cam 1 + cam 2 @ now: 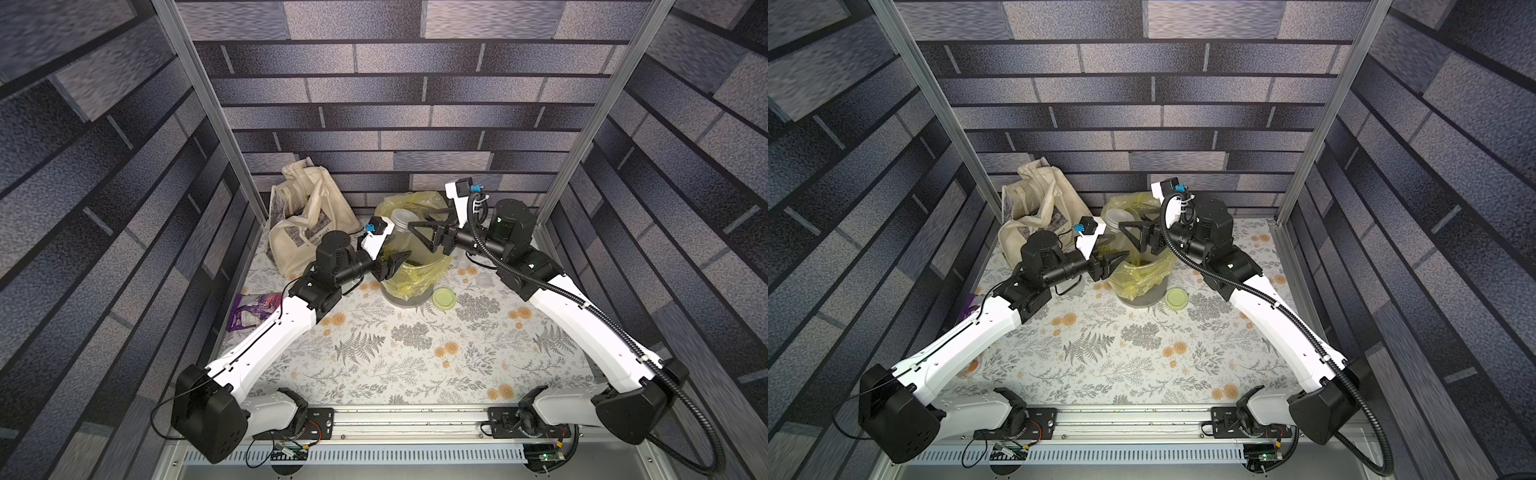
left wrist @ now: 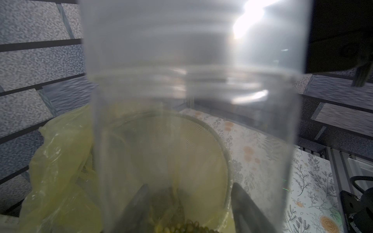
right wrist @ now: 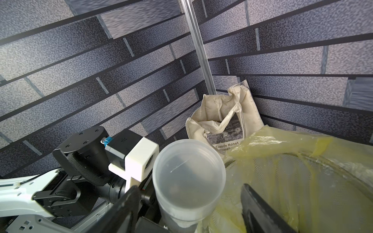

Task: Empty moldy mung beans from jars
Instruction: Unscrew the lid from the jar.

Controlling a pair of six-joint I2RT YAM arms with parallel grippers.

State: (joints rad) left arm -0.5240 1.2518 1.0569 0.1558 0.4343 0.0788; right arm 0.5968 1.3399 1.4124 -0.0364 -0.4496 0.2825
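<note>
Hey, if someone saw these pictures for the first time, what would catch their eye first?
A clear jar held upright by the left gripper over the bin lined with a yellow bag, beans showing in the bag. The right gripper stands open right beside the jar. A lime lid lies on the table beside the bin.

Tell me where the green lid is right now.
In both top views the green lid lies flat on the table, just right of the bin.

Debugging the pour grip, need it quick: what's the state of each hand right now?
Left hand: closed on the upright clear jar.
Right hand: open, holding nothing, close to that jar.
</note>
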